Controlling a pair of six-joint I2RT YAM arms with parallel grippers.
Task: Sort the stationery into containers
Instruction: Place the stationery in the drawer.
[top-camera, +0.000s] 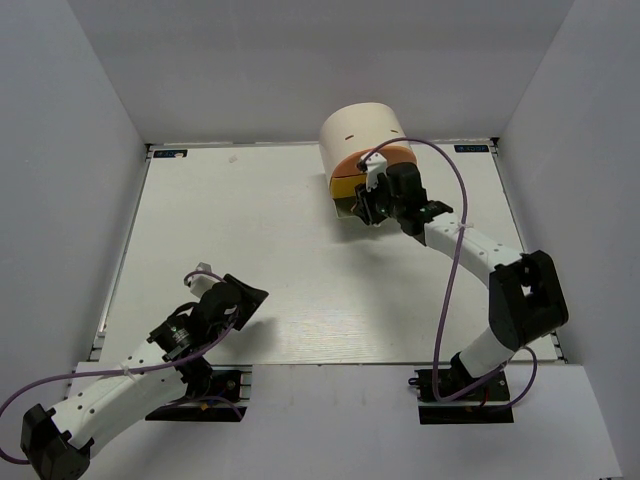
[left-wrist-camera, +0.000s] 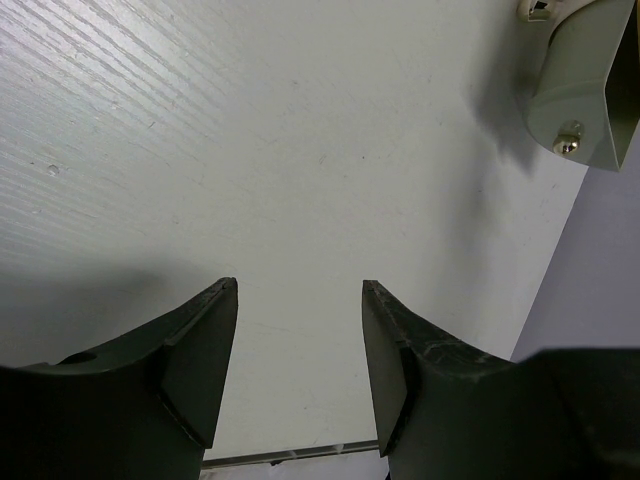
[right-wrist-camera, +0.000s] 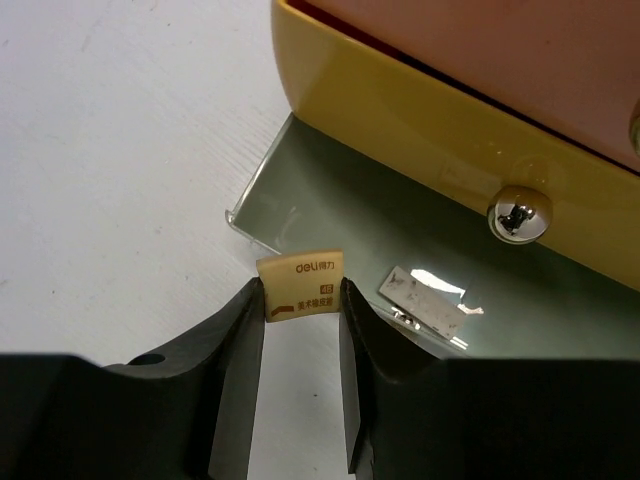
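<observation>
Right gripper (right-wrist-camera: 300, 292) pinches eraser (right-wrist-camera: 302, 275) by one end, near yellow drawer (right-wrist-camera: 400, 110). Shallow hold; could slip or twist out. Left gripper (left-wrist-camera: 300, 300) spread, empty.

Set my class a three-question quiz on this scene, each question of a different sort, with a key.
1. True or false: the left gripper holds a pen.
2. What is clamped in the right gripper? A) tan eraser B) green highlighter C) teal pen
3. Fill in: the drawer with the round knob, just beyond that gripper, is coloured ____.
Key: 1 false; 2 A; 3 yellow.
</observation>
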